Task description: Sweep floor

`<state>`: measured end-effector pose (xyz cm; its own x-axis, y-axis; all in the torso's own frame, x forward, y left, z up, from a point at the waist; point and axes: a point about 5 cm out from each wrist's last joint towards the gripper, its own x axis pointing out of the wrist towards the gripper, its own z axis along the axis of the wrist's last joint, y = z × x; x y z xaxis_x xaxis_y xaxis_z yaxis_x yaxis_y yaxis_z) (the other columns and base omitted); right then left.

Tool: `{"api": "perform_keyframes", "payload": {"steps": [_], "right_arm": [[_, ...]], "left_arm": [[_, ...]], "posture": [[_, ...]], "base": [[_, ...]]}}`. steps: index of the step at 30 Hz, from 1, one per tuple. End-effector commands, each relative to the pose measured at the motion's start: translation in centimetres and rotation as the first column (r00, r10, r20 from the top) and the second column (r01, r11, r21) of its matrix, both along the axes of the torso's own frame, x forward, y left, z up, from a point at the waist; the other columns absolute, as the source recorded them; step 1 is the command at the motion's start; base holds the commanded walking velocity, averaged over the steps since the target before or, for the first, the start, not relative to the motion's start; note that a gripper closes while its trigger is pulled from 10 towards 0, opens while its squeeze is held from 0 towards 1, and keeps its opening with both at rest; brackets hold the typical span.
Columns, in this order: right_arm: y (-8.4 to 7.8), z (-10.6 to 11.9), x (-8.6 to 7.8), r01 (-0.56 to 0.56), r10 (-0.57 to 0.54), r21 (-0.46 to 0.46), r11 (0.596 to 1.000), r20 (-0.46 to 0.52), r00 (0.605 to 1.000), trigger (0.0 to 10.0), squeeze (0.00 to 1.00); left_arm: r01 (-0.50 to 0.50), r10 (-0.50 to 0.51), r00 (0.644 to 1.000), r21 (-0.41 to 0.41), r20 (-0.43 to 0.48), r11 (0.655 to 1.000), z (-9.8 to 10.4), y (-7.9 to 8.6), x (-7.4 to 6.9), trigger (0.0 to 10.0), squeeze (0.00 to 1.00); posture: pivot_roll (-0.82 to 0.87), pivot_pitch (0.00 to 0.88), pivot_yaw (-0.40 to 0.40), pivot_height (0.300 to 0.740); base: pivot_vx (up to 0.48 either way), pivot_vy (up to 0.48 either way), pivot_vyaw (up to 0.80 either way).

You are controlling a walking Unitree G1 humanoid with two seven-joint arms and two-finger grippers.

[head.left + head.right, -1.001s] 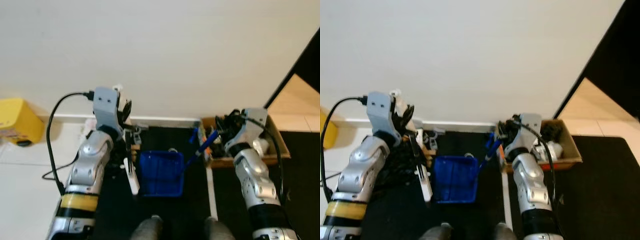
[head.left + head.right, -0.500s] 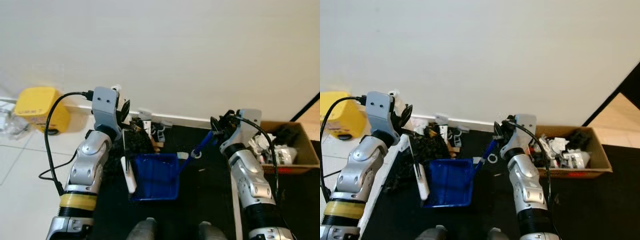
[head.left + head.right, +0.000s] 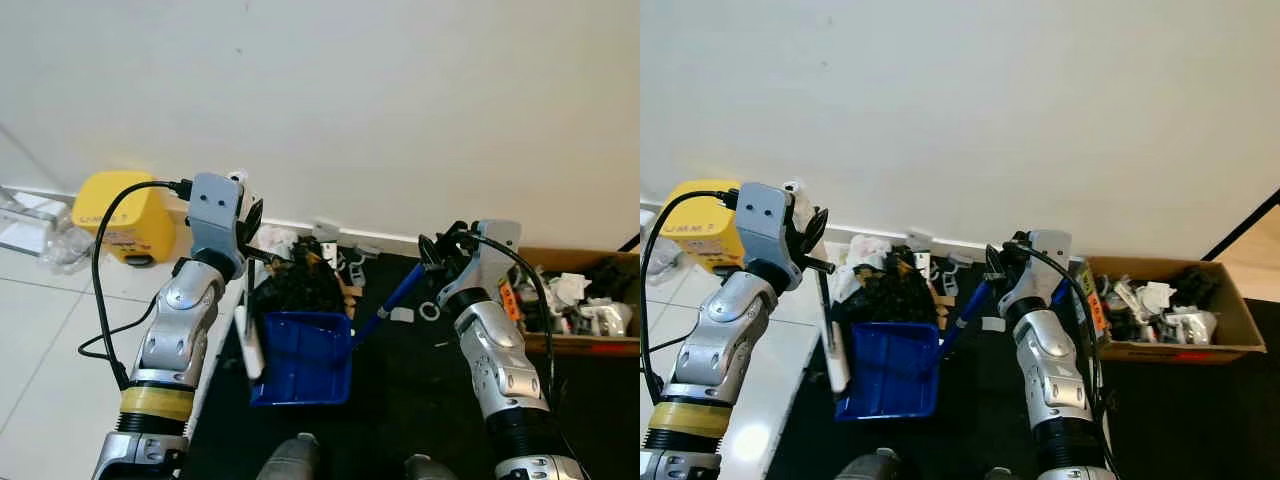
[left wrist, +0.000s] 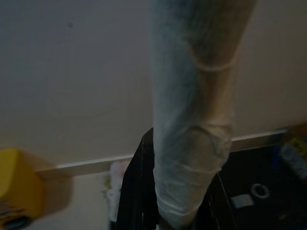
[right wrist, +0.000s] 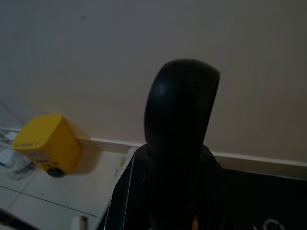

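Note:
My left gripper (image 3: pixel 251 228) is shut on a brush with a white handle (image 3: pixel 249 338) that hangs down beside a blue dustpan (image 3: pixel 301 358). The right gripper (image 3: pixel 441 262) is shut on the dustpan's blue handle (image 3: pixel 396 296). The pan rests low over a black mat (image 3: pixel 400 390). Just beyond the pan's far edge, against the wall, lies a heap of black and mixed litter (image 3: pixel 300 283). In the left wrist view the pale brush handle (image 4: pixel 192 120) runs between the dark fingers. A black rounded end (image 5: pixel 180 124) blocks the middle of the right wrist view.
A yellow box (image 3: pixel 120 215) stands by the wall on the left, with clear plastic (image 3: pixel 55 245) beside it on white tiles (image 3: pixel 60 360). On the right sits an open cardboard box (image 3: pixel 585 345) of odds and ends. Small white scraps (image 3: pixel 429 311) lie on the mat.
The whole view has swung left: the yellow box has come further in and the cardboard box has slid right. The litter heap now shows beyond the pan. Both grippers keep their hold.

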<state>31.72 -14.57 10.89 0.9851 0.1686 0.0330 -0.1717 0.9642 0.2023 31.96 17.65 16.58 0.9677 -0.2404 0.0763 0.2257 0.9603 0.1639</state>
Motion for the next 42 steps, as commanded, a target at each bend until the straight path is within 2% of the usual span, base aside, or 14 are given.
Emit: {"api": "perform_keyframes", "payload": {"steps": [1,12,17,39,42], "right_arm": [[-0.16,0.40,-0.07,0.004,-0.005,0.022,1.000,0.027,1.000,10.0,0.00],[-0.14,0.31,-0.09,0.003,-0.004,0.023,1.000,0.023,1.000,10.0,0.00],[-0.11,0.22,-0.15,0.002,-0.002,0.022,1.000,0.020,1.000,10.0,0.00],[-0.06,0.13,-0.18,-0.003,0.002,0.022,1.000,0.015,1.000,10.0,0.00],[-0.06,0.12,-0.18,-0.003,0.002,0.022,1.000,0.014,1.000,10.0,0.00]], "left_arm": [[0.021,-0.022,1.000,0.028,0.021,0.999,0.24,-0.22,-0.12,10.0,0.00],[0.014,-0.014,1.000,0.033,0.015,0.999,-0.01,-0.16,-0.06,10.0,0.00],[-0.023,0.023,1.000,0.013,0.001,1.000,-0.22,0.34,0.08,10.0,0.00],[-0.025,0.025,1.000,0.050,-0.009,0.998,-0.72,0.36,0.09,10.0,0.00],[-0.031,0.032,0.999,0.047,-0.010,0.998,-0.72,0.46,0.12,10.0,0.00]], "posture": [[0.15,0.117,0.036,0.740],[0.15,0.119,0.036,0.740],[0.15,0.122,0.035,0.740],[0.15,0.126,0.033,0.740],[0.15,0.126,0.033,0.740]], "base": [[0.266,-0.390,0.00],[0.265,-0.396,0.00],[0.000,0.000,0.00],[0.000,0.000,0.00],[0.264,-0.347,0.00]]}}
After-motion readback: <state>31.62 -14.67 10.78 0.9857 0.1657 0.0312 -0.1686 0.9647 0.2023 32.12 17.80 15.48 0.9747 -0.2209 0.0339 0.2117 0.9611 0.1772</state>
